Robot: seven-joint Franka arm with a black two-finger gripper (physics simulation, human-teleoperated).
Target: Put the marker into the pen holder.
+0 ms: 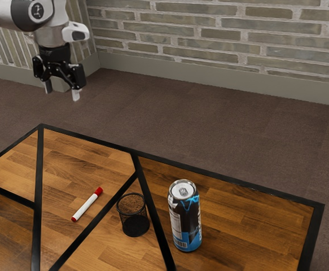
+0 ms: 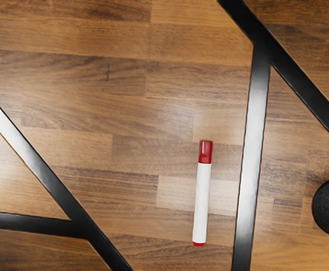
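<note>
The gripper point(image 1: 62, 92) hangs wide open, empty, presumably to straddle the marker point(image 1: 86, 205). The holder point(image 1: 135, 225) stands upright nearby, ready to receive it.

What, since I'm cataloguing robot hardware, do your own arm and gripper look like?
My arm is whitish and rounded, with a dark grey round cap bearing a light marking. My gripper is black and angular, with two slim fingers that end in pale grey tips.
</note>
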